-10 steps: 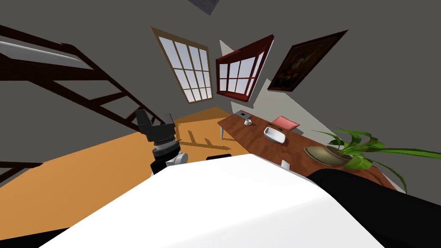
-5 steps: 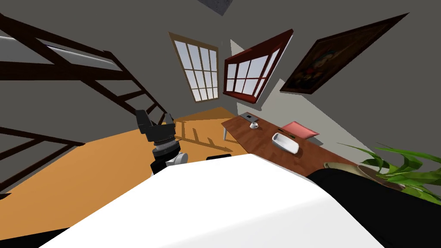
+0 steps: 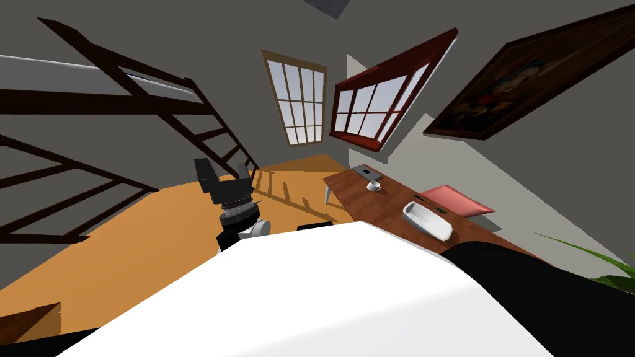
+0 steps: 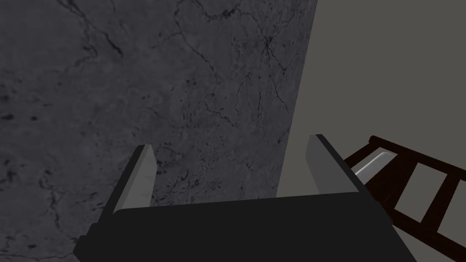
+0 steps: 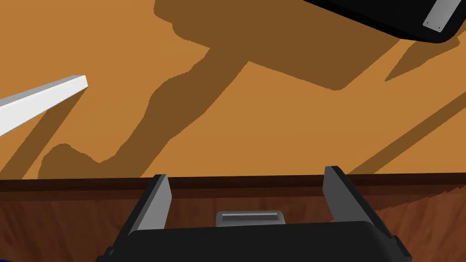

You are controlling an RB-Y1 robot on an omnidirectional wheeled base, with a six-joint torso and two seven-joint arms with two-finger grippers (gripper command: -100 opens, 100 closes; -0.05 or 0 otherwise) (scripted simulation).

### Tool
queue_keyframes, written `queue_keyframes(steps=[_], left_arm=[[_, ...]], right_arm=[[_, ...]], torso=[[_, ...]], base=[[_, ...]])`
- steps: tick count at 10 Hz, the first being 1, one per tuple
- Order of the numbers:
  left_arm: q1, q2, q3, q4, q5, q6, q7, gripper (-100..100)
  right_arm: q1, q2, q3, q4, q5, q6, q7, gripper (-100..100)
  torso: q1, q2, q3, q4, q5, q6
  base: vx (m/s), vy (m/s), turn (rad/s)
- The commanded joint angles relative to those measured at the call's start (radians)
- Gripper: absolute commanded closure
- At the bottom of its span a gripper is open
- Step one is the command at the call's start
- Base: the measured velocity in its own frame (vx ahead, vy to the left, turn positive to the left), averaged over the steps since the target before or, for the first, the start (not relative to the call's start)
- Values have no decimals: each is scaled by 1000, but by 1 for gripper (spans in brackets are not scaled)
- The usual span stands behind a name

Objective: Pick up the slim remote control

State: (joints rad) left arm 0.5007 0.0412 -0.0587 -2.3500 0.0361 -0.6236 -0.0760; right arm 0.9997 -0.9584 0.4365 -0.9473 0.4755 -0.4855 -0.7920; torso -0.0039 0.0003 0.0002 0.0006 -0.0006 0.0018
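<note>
Our right gripper (image 5: 248, 175) hangs spread over the brown table (image 5: 68, 223), nothing held between its fingers (image 5: 154, 204); our left gripper (image 4: 231, 143), also spread, sits left of centre in the head view.

Grey walls (image 3: 186, 37) close in an orange-brown floor (image 3: 124, 248) barred with shadows. Beyond the left gripper (image 3: 223, 168) a dark wooden railing (image 3: 186, 118) slants along the wall. Farther off stand a tan-framed window (image 3: 302, 99) and a red-framed bay window (image 3: 372, 105), both bright with daylight. A dark-framed painting (image 3: 533, 87) hangs above the brown wooden surface (image 3: 359, 198), well apart from that gripper.
</note>
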Motion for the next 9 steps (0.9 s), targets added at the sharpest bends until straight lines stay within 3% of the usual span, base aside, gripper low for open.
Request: queue_keyframes(steps=[1, 5, 6, 7, 8, 9], left_arm=[[0, 0, 0, 0, 0, 0, 0, 0], [0, 0, 0, 0, 0, 0, 0, 0], [0, 0, 0, 0, 0, 0, 0, 0], [0, 0, 0, 0, 0, 0, 0, 0], [0, 0, 0, 0, 0, 0, 0, 0], [0, 0, 0, 0, 0, 0, 0, 0]], right_arm=[[-26, -14, -4, 43, 32, -14, -24, -100], [-107, -22, -23, 138, 111, -42, -70, -100], [-90, -24, -22, 122, 97, -39, -61, -100], [-91, -25, -24, 124, 99, -40, -63, 0], [-106, 6, -14, 144, 97, -27, -45, -100], [-118, 28, -7, 159, 96, -17, -32, -100]], torso=[[0, 0, 0, 0, 0, 0], [-5, 2, 1, 0, -1, 0], [-5, 4, 2, 1, -1, 1], [-1, 3, 2, 1, -1, 1], [3, 2, 1, 1, 0, 1], [3, 1, 1, 0, 0, 1]], base=[[5, -80, 193], [-20, -118, 148], [-24, -63, 29], [-3, -13, -1], [5, -31, 28], [21, -53, 41]])
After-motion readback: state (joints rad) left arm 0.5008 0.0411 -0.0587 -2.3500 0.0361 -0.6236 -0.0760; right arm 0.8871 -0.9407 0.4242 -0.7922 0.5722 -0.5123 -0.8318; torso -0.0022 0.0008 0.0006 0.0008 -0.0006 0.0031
